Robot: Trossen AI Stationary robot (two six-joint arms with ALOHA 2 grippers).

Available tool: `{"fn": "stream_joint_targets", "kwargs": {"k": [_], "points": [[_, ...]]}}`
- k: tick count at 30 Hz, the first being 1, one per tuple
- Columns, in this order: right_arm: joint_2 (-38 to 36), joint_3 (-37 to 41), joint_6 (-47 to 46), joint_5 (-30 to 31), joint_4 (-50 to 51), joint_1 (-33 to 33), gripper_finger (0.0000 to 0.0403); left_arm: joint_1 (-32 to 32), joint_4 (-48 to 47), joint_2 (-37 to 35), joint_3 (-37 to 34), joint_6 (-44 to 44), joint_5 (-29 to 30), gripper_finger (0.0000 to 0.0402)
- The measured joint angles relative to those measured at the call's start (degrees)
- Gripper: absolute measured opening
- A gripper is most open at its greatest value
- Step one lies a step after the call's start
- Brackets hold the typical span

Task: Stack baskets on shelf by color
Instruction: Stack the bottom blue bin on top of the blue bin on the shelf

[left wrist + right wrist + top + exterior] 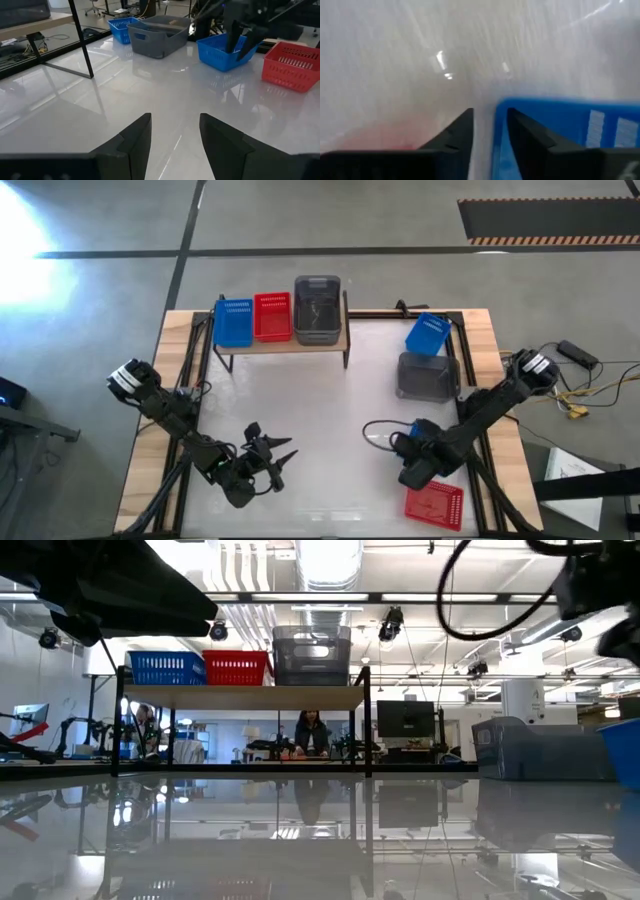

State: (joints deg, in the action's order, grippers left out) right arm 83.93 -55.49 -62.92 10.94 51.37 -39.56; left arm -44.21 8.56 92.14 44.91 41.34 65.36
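A glossy white worktop [300, 400] with wooden edges carries everything, in a bright workshop where a person sits far behind the shelf. The right hand [415, 465] is down near the front right, astride the wall of a loose blue basket [215, 52], whose rim shows right at it in its own wrist view; I cannot tell whether it already grips. Just in front of it lies a loose red basket [434, 505]. Farther back on the right are a grey basket [427, 375] and behind it a second blue basket [428, 333]. The shelf [283, 344] stands at the back left, holding a shelf blue basket [233, 322], a shelf red basket [272, 316] and a shelf grey basket [318, 308] side by side. The left hand [265, 455] waits near the front left, partly open and holding nothing. These baskets look light and fairly stiff, though thin mesh walls would likely flex under a hard squeeze and slide on the slick top. The rim of a wall seems the best hold, kept level for nesting into its match
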Motion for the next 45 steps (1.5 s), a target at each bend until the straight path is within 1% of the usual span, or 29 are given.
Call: {"fn": "stream_joint_targets", "kwargs": {"k": [3, 5, 6, 8, 11, 14, 17, 19, 22, 25, 28, 30, 33, 36, 39, 42, 45], "points": [[3.7, -3.4, 6.7, 2.6, -0.2, 1.4, 0.0059, 0.0, 0.0, 0.0, 0.0, 0.0, 0.0, 0.0152], [6.4, -6.1, 13.0, 5.1, -1.3, 2.7, 0.0024, 0.0, 0.0, 0.0, 0.0, 0.0, 0.0, 0.0152], [7.9, -7.6, 17.1, 6.3, -2.9, 3.3, 0.0018, 0.0, 0.0, 0.0, 0.0, 0.0, 0.0, 0.0152], [11.2, -10.9, 27.5, 7.0, -7.4, 4.7, 0.0015, 0.0, 0.0, 0.0, 0.0, 0.0, 0.0, 0.0152], [16.9, -16.3, 47.1, 7.1, -17.1, 6.3, 0.0015, 0.0, 0.0, 0.0, 0.7, -0.7, -0.1, 0.0152], [23.2, -22.7, 65.6, 7.1, -25.0, 7.6, 0.0014, -0.5, 0.0, -0.5, 2.2, -4.7, -2.1, 0.0152], [29.2, -29.9, 82.5, 8.3, -27.9, 8.5, 0.0014, -1.4, 0.0, -1.5, 4.4, -10.1, -4.9, 0.0152], [32.8, -35.1, 89.5, 9.1, -27.6, 9.2, 0.0022, -2.3, 0.0, -1.9, 6.1, -14.7, -5.7, 0.0152], [35.5, -41.1, 94.2, 9.2, -25.6, 10.1, 0.0051, -3.6, 0.0, -1.9, 8.7, -23.0, -5.9, 0.0152], [35.7, -45.0, 93.2, 9.2, -19.5, 11.0, 0.0089, -4.6, 0.0, -1.9, 10.7, -29.8, -5.9, 0.0152], [32.8, -44.9, 87.4, 8.2, -12.4, 12.0, 0.0116, -4.7, 0.0, -1.8, 11.2, -31.5, -6.0, 0.0152], [29.7, -42.8, 81.9, 8.1, -9.1, 12.6, 0.0122, -4.6, 0.0, -1.7, 11.1, -31.5, -6.9, 0.0152], [23.2, -34.8, 74.2, 7.3, -7.4, 12.9, 0.0123, -4.5, -1.2, -1.0, 11.1, -31.8, -10.0, 0.0152], [15.8, -23.6, 66.1, 7.0, -10.3, 11.6, 0.0118, -3.8, -6.8, -0.2, 12.6, -31.7, -15.3, 0.0152], [8.0, -12.1, 56.9, 7.1, -17.0, 9.3, 0.0113, -2.2, -16.9, 0.5, 16.7, -30.5, -21.5, 0.0152], [1.6, -0.9, 49.4, 7.4, -27.5, 6.7, 0.0109, 0.9, -28.1, 2.0, 21.1, -28.5, -29.5, 0.0152], [-2.8, 9.5, 45.1, 10.8, -40.8, 4.1, 0.0104, 4.3, -35.9, 4.6, 25.0, -28.2, -39.1, 0.0152]]}}
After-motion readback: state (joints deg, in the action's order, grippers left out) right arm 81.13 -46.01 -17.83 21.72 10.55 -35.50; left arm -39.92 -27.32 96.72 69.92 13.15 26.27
